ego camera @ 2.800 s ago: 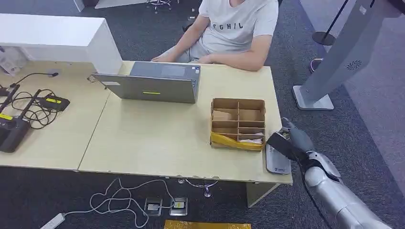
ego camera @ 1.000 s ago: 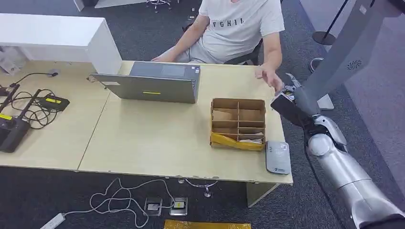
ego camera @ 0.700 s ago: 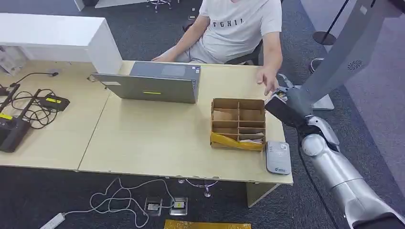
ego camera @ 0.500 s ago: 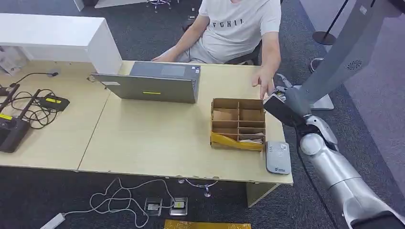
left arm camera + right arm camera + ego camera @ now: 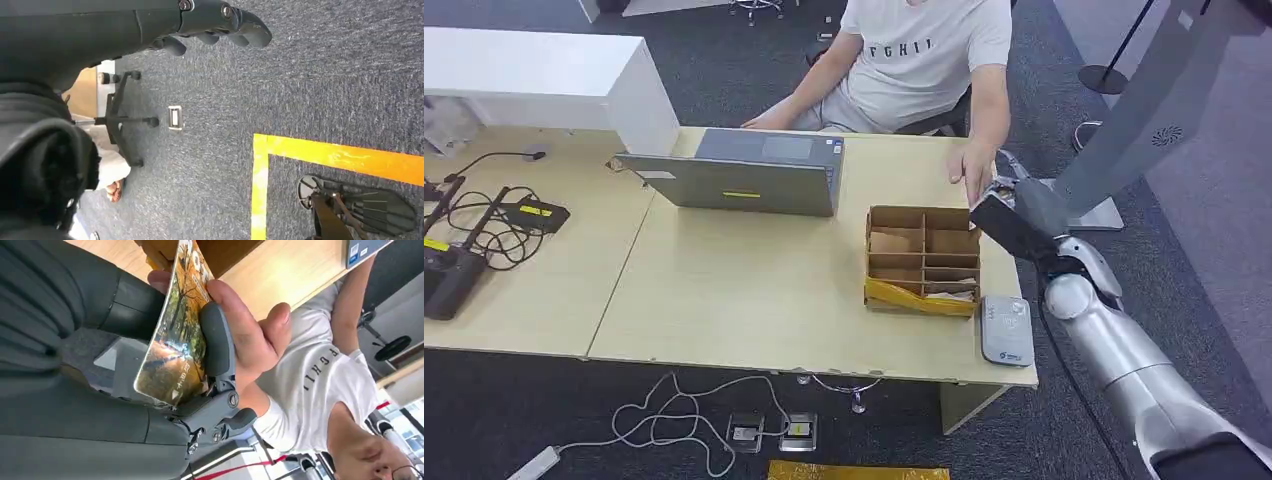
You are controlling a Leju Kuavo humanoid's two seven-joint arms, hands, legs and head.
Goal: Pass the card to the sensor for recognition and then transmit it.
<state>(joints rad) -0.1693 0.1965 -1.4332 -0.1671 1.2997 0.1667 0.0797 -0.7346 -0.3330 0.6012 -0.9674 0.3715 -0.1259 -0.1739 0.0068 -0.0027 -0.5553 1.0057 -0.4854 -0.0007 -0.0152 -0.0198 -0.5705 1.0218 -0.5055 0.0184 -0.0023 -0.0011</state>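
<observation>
Change: right hand [image 5: 1012, 205] has come up off the sensor [image 5: 1007, 329] since 2.8 s ago, now at the far right table [image 5: 754, 290] corner; person's hand [image 5: 976, 180] has come in to meet it.
Right hand: pinching the card [image 5: 176, 335] betw. thumb and fingers; card stands on edge, picture side to the wrist cam.
Left hand: [image 5: 215, 25] hangs over carpet, fingers open, nothing held.
Card handling: thin, light, glossy, so prob. slippery; looks slightly bowed, flexes w/o breaking. Best held by the edges, flat faces betw. pads.
Person's hand: fingers already on the card's free end, touching it beside the robot thumb.
Sensor: flat on the near right table edge, just beside the cardboard box [image 5: 923, 260].
Judgement: scan seems done; handover under way, release only once person's grip is firm.
</observation>
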